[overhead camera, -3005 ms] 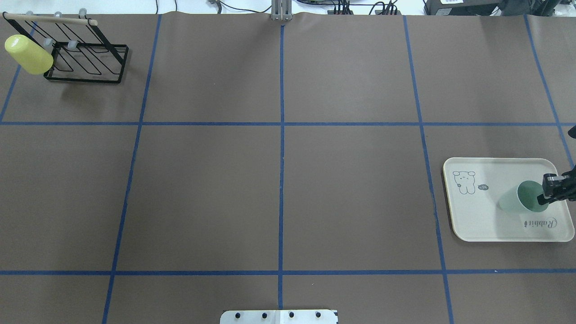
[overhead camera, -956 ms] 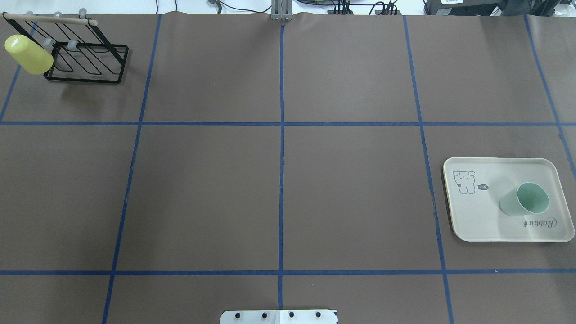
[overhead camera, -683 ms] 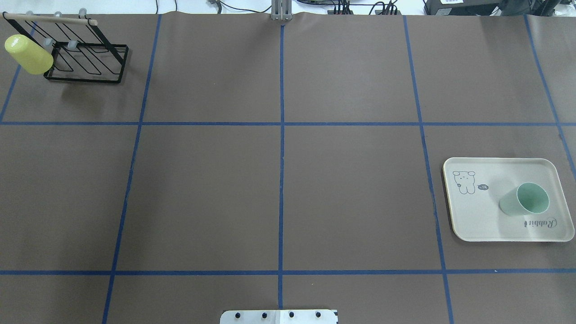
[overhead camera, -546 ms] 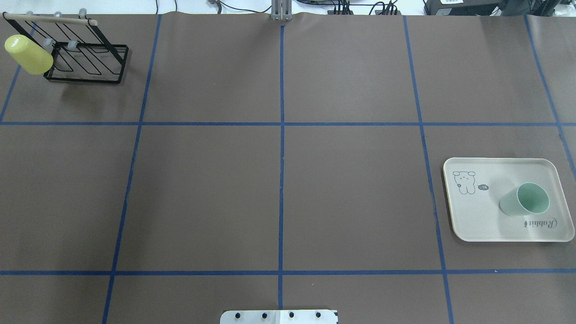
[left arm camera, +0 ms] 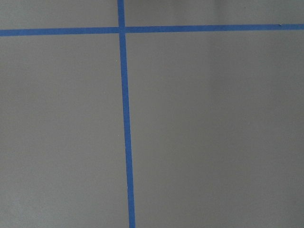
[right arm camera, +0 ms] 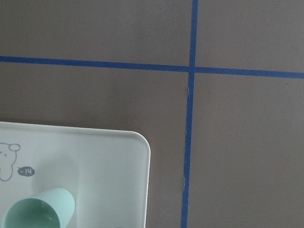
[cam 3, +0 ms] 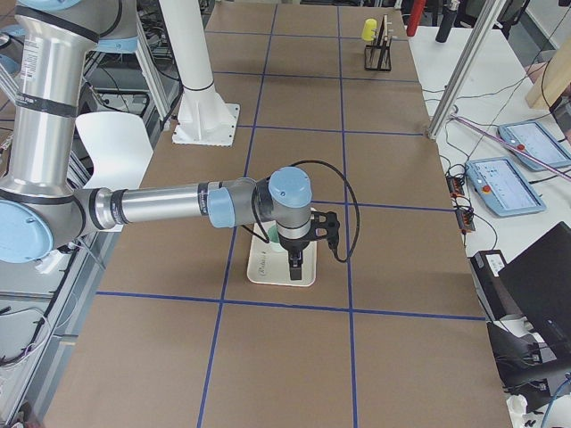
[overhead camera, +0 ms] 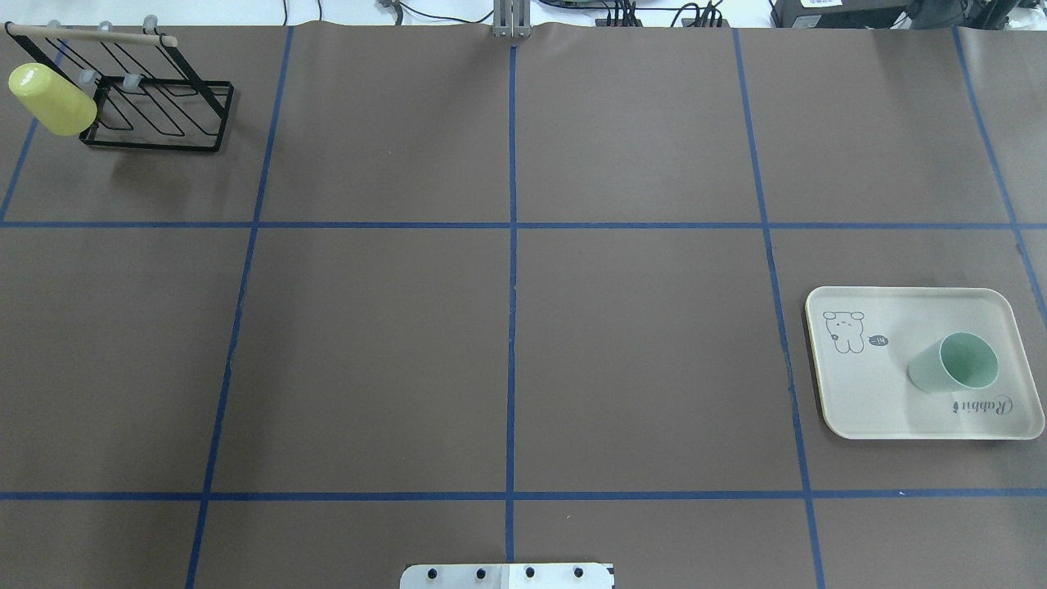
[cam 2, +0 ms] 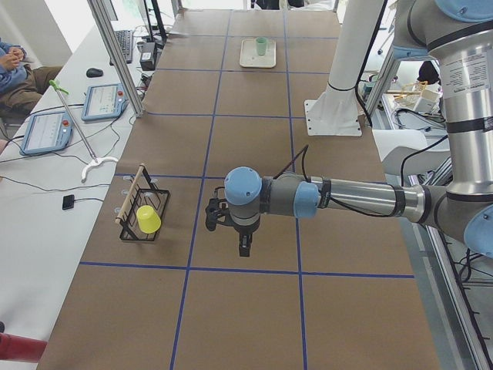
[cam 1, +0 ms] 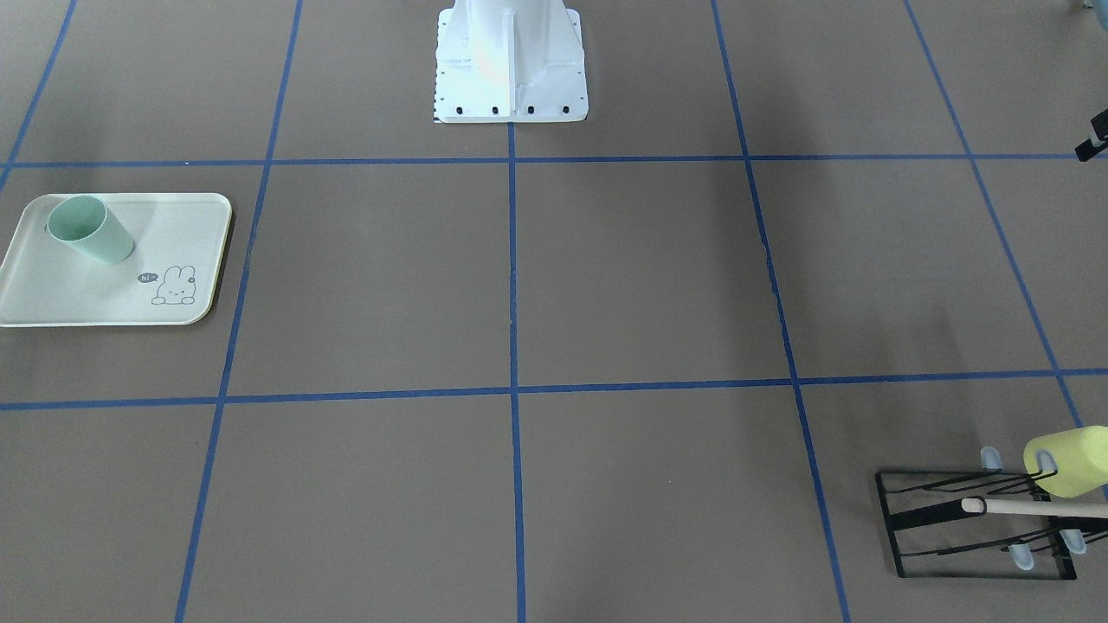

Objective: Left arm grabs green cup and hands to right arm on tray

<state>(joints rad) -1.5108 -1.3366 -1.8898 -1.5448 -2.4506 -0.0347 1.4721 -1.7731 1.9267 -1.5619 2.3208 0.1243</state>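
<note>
The green cup (overhead camera: 953, 364) stands upright, mouth up, on the cream tray (overhead camera: 867, 401) at the table's right side. Both also show in the front view, the cup (cam 1: 89, 229) on the tray (cam 1: 52, 298), and in the right wrist view, the cup (right arm camera: 38, 209) on the tray (right arm camera: 104, 161). The right gripper (cam 3: 297, 265) hangs pointing down, high over the tray (cam 3: 268, 270), apart from the cup. The left gripper (cam 2: 244, 248) hangs pointing down over bare table, near the rack. I cannot tell whether either gripper is open or shut.
A black wire rack (overhead camera: 155, 106) with a wooden bar stands at the far left corner, with a yellow-green cup (overhead camera: 51, 100) hung on its end. The white robot base (cam 1: 509, 61) sits mid-table at the near edge. Blue tape lines grid the brown tabletop.
Three seconds ago the right gripper was at the green cup's rim on the tray; it has left the overhead view and the cup stands alone. Nothing on the table has moved in the last second.
</note>
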